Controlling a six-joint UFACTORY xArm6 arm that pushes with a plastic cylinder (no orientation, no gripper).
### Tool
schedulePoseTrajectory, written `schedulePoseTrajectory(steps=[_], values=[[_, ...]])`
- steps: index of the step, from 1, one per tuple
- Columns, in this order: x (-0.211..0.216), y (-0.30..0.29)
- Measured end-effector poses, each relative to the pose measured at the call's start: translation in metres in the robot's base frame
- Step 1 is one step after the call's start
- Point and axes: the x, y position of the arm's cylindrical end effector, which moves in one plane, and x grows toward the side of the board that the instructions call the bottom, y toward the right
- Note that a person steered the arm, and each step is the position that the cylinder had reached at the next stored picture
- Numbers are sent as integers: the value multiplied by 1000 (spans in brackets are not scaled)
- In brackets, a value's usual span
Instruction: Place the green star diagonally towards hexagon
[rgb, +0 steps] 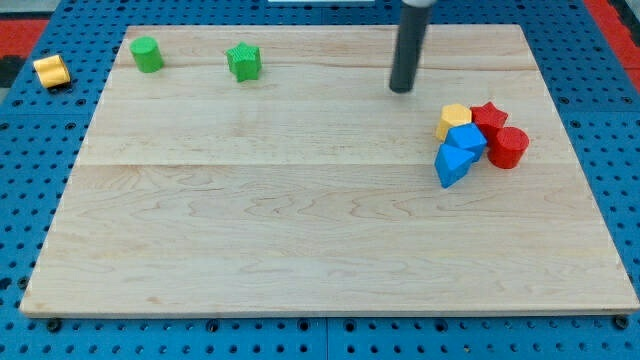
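Note:
The green star (243, 62) lies near the view's top, left of centre, on the wooden board (300, 230). The yellow hexagon (452, 121) sits at the view's right, packed against a red star (488, 117), a red cylinder (508, 147) and two blue blocks (457, 153). My tip (402, 88) is the lower end of the dark rod, at the view's top right of centre. It stands well to the right of the green star and up-left of the hexagon cluster, touching neither.
A green cylinder (147, 54) stands at the board's top left corner. A yellow cube (51, 71) lies off the board on the blue pegboard at the view's left.

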Motion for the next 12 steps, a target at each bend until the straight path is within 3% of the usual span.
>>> schedulePoseTrajectory(steps=[1, 3, 4, 7, 9, 12], values=[[-75, -28], [-66, -154], [-77, -183], [-44, -207], [36, -204], [54, -208]])
